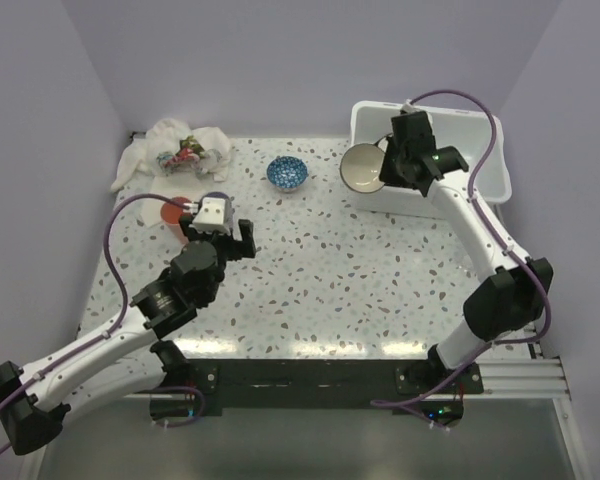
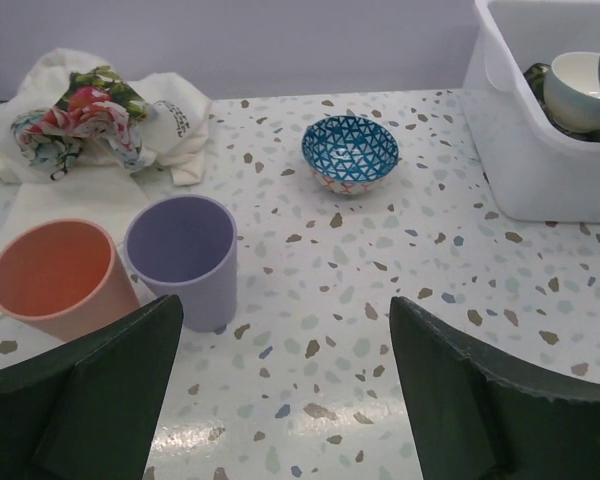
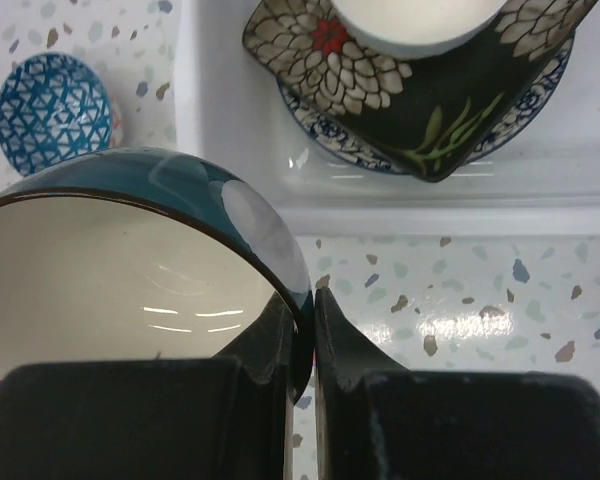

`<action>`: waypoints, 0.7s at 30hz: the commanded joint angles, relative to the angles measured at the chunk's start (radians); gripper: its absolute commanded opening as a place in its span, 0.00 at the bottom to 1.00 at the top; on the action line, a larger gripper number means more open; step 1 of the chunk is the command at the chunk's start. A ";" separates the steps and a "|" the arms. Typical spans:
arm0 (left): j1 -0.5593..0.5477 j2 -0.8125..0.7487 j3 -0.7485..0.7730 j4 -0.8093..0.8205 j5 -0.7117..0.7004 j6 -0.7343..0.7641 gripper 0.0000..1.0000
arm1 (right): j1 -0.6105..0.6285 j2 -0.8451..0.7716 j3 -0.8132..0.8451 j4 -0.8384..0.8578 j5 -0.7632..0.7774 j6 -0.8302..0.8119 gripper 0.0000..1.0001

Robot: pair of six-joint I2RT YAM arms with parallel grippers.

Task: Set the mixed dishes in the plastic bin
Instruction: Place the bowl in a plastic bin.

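right gripper [image 3: 312, 305] pinching teal bowl [image 3: 130, 270] rim, upper right at plastic bin [image 1: 395, 200] edge | left gripper [image 2: 285, 385] jaws spread wide, purple cup [image 2: 185, 255] just ahead

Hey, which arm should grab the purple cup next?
Left. The left claw is open facing the purple cup, while the right claw is shut on a teal bowl at the plastic bin.

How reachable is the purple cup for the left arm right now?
Probably yes. The left gripper hangs open just short of the purple cup, nothing between them. The orange cup stands close beside it, so a finger might bump that.
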 commanded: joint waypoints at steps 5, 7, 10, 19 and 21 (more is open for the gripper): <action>0.004 -0.003 -0.103 0.181 -0.102 0.165 0.90 | -0.128 0.190 0.302 -0.015 0.005 -0.046 0.00; 0.006 0.017 -0.082 0.172 -0.090 0.167 0.89 | -0.155 0.234 0.374 -0.026 0.017 -0.046 0.00; 0.007 0.047 -0.074 0.156 -0.091 0.160 0.89 | -0.188 0.304 0.444 -0.028 0.025 -0.048 0.00; 0.012 0.035 -0.086 0.175 -0.079 0.180 0.88 | -0.254 0.430 0.523 -0.002 0.037 -0.046 0.00; 0.016 0.038 -0.085 0.175 -0.075 0.180 0.88 | -0.260 0.445 0.532 0.000 0.036 -0.046 0.00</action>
